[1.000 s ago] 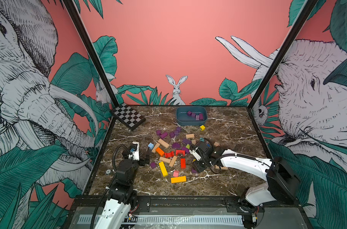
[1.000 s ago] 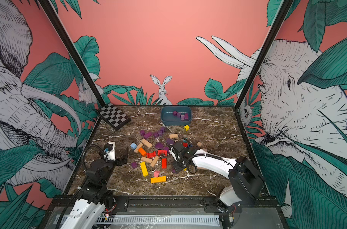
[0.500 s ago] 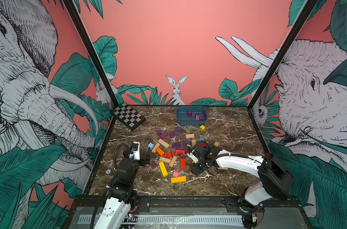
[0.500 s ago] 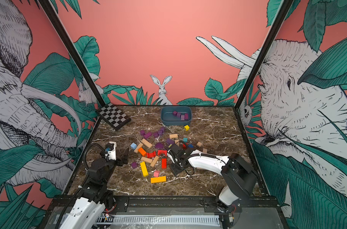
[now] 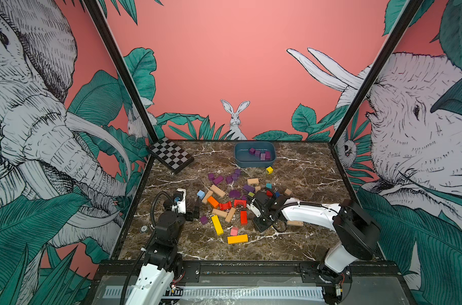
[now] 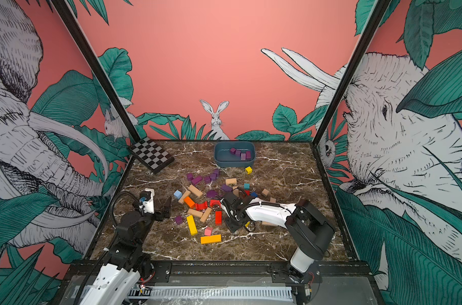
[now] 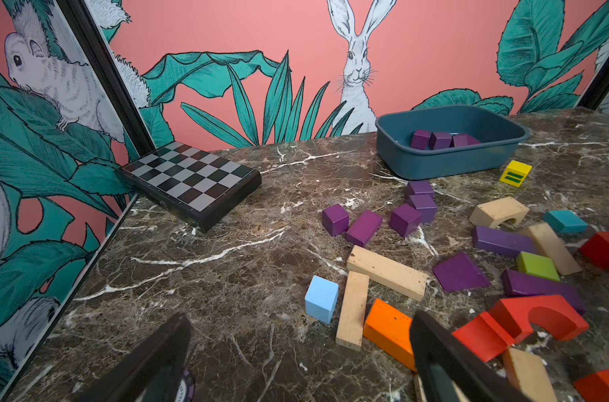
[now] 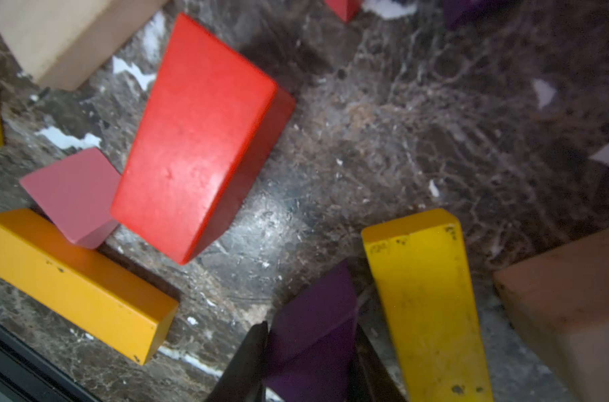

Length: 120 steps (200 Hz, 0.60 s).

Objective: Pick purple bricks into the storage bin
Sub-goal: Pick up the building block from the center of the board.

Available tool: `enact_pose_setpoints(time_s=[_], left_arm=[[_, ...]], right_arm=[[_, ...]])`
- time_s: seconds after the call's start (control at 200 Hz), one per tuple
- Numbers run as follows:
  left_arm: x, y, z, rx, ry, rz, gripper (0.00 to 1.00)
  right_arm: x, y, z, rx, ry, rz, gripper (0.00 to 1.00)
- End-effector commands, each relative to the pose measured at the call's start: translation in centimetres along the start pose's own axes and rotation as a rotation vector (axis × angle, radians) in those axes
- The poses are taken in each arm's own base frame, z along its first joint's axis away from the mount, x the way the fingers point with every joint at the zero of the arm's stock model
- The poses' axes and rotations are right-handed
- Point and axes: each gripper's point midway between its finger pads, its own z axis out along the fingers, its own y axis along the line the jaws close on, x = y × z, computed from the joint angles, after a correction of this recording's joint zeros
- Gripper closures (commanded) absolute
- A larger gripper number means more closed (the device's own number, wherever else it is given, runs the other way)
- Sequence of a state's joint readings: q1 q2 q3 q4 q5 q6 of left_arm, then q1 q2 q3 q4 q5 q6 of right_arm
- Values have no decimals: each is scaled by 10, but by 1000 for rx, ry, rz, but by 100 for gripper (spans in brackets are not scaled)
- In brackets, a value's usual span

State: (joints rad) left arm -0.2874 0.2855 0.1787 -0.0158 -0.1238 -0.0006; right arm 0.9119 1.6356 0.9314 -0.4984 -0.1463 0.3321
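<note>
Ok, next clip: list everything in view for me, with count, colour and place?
Dark blue plastic storage bin: one, far centre of the marble table.
Purple wooden bricks in the bin: about four.
Loose purple wooden bricks: about nine, mostly between bin and arms.
Black-and-white checkerboard slab: one, far left corner.
Plain tan wooden blocks: about eight, in the central pile.
Red wooden blocks: about four, two arches, in the pile.
Yellow wooden bars: two, pile's near side.
Amber bar, orange wedge: one each, in the pile.
Striped yellow cube: one, beside the bin.
Pink block, light blue cube, teal cube, green block: one each, in the pile.
Left gripper: open, empty, left of the pile.
Right gripper: shut on a purple brick, pile's near right.
</note>
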Motion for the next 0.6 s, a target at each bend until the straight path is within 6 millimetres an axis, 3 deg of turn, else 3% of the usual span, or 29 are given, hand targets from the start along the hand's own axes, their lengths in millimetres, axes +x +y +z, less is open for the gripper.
enact_pose_setpoints(time_s=[0.0, 0.155, 0.245, 0.39, 0.595], left_arm=[[-13, 0, -2, 2, -44, -10, 1], [-13, 0, -2, 2, -44, -9, 1], [-12, 0, -2, 2, -41, -8, 1], [-12, 0, -2, -2, -41, -10, 1], [-13, 1, -4, -2, -50, -10, 1]], right_arm=[[-8, 2, -7, 11, -19, -14, 71], [-26, 3, -19, 31, -69, -43, 78], [-51, 1, -33, 57, -138, -75, 79], [-119, -17, -51, 56, -319, -51, 81], [-224, -77, -85, 144, -562, 18, 86]])
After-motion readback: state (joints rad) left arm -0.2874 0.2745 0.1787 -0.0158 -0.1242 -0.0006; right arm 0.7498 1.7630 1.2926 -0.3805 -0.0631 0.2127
